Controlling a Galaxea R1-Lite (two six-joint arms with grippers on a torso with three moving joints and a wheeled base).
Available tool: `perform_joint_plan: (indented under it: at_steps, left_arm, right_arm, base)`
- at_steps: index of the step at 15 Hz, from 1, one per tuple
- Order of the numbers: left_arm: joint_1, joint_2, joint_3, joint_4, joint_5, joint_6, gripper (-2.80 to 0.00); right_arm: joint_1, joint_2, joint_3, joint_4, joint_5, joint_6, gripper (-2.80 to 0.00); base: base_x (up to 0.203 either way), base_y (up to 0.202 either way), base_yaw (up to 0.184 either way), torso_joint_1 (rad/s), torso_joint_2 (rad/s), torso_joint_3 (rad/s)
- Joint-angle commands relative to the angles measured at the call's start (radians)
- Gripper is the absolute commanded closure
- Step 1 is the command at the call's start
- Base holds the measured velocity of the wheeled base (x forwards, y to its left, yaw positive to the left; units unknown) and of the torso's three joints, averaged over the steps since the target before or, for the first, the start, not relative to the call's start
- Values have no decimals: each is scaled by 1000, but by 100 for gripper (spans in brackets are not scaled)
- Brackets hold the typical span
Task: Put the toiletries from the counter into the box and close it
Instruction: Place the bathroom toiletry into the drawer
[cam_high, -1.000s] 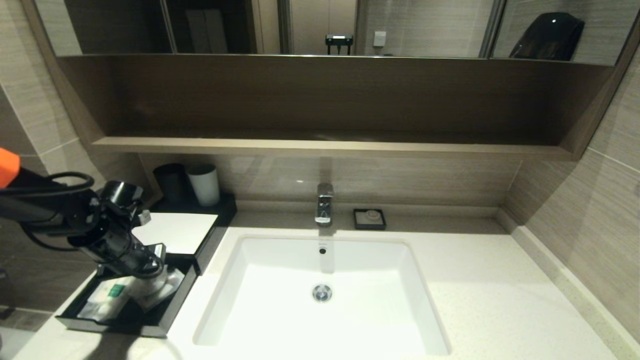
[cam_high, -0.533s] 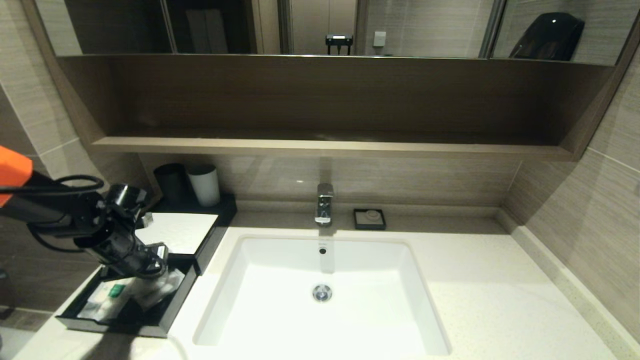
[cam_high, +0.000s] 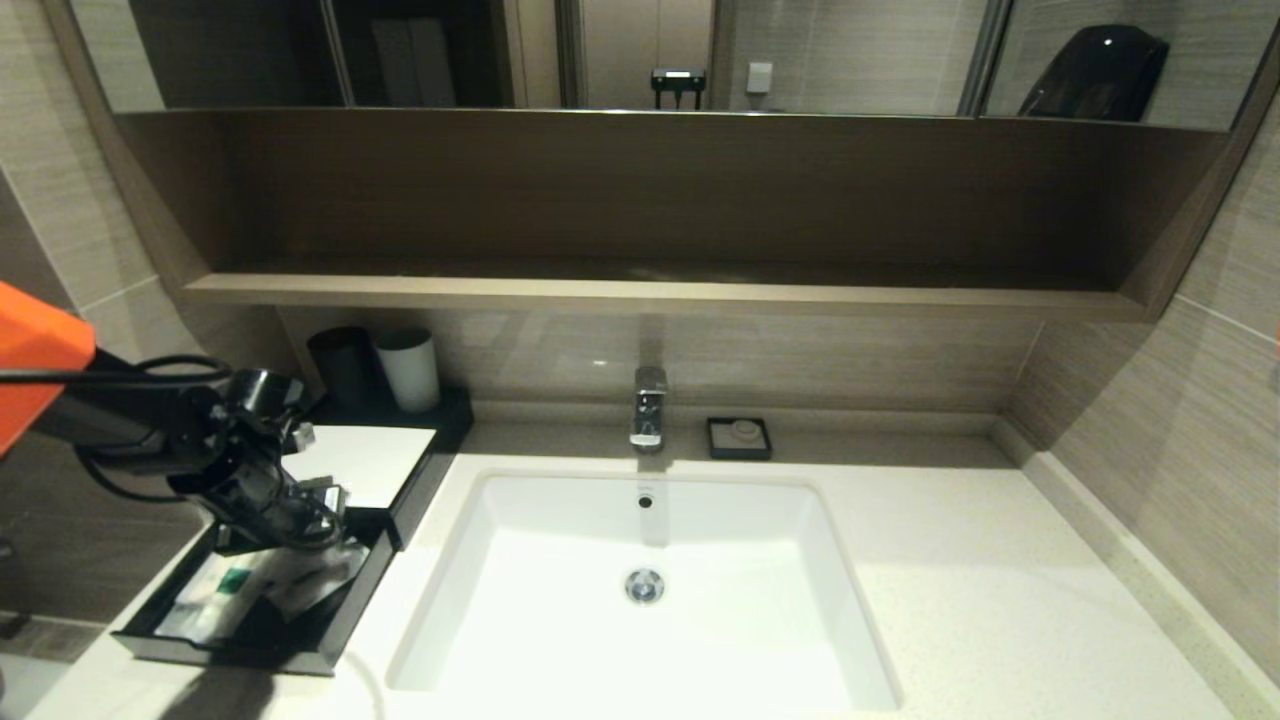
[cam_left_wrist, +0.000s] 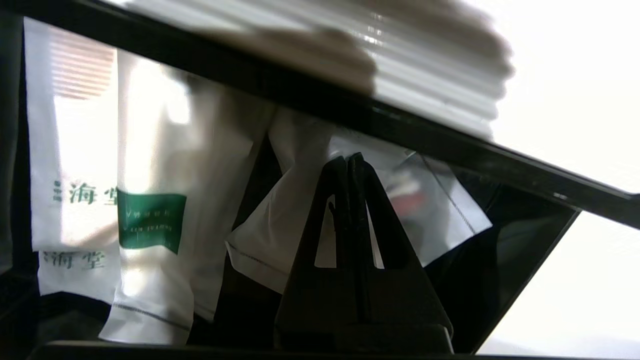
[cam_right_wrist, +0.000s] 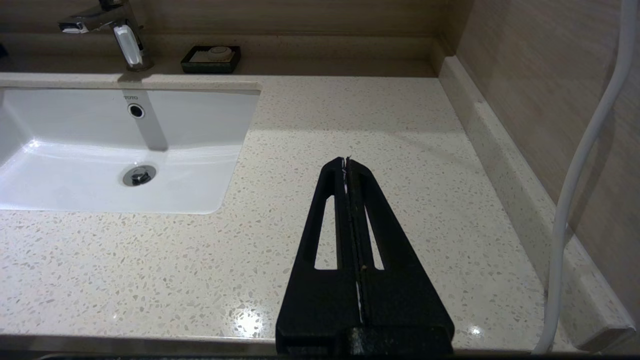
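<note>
The box's white top panel (cam_high: 365, 462) sits at the counter's (cam_high: 950, 560) left end, and its black drawer (cam_high: 330, 640) is pulled out toward me. Several wrapped toiletries lie inside: a packet with a teal-green label (cam_high: 232, 582) (cam_left_wrist: 151, 227), a white packet (cam_left_wrist: 265, 240) and a clear one (cam_left_wrist: 440, 210). My left gripper (cam_high: 335, 535) (cam_left_wrist: 350, 159) hangs low over the drawer's back right part. It is shut, tips over the clear packet, nothing between the fingers. My right gripper (cam_right_wrist: 346, 161) is shut and empty above the bare counter (cam_right_wrist: 350, 115), right of the sink.
A white sink basin (cam_high: 640, 600) fills the middle, with a faucet (cam_high: 648, 405) and a small black soap dish (cam_high: 739, 438) behind it. A black cup (cam_high: 342, 365) and a white cup (cam_high: 408, 370) stand behind the box. A wooden shelf (cam_high: 650, 290) overhangs.
My left arm has shifted a little to the right and toward the back of the drawer, its gripper staying shut. The packets under it have barely shifted.
</note>
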Motion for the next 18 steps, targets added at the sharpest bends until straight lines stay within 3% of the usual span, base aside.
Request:
perform_joint_plan:
  at_steps: [1,18]
  left_arm:
    - [1,8,-13,-3,-1,-3,0]
    - [23,-137,79,-8,0,10,0]
  right_arm:
    - [0,0,0,0,0,-1,0]
    - [0,0,-1,0,0,-1,0]
  base:
    - [0,0,0,0,0,0]
    - [0,0,0,0,0,0]
